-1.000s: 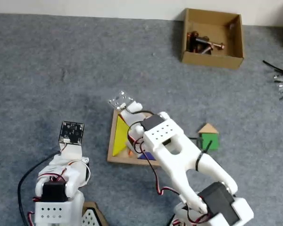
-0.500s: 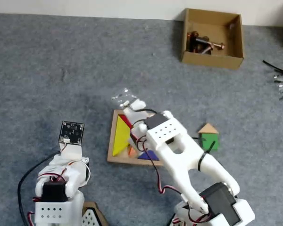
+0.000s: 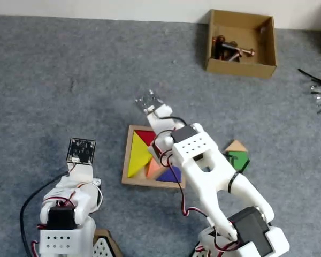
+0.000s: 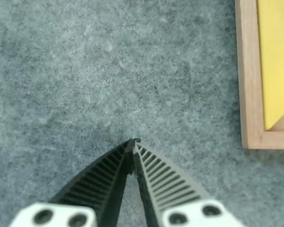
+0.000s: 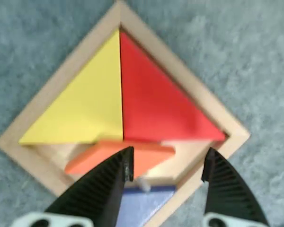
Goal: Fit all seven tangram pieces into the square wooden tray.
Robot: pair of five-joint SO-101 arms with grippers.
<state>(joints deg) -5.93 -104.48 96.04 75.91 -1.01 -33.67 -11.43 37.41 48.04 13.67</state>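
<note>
Right gripper point(image 5: 169, 163), spread wide and empty, poised over the square wooden tray point(image 5: 180, 75); its two dark ribbed fingers point(image 5: 109, 187) frame the near part of the tray's contents, and whether either tip touches a piece cannot be told. In the high view this gripper lies by the tray's far edge, the white right arm crossing the tray's right side. Inside the tray, a large yellow triangle point(image 5: 85, 109) and a large red triangle point(image 5: 156, 104) lie flat, meeting along one straight edge that runs from a tray corner. An orange piece point(image 5: 146, 156) sits against their common lower edges, and a blue piece point(image 5: 146, 201) lies beyond it toward the opposite corner; bare tray floor shows beside the orange piece. Left gripper point(image 4: 133, 142), clenched with fingertips touching and nothing between them, over the grey carpet point(image 4: 109, 71), near one corner of the tray but apart from it. Outside the tray, to its right on the carpet, a green square point(image 3: 238, 159) and a tan triangle point(image 3: 235, 145) lie touching. A cardboard box point(image 3: 241, 67) stands well apart at the far side.
</note>
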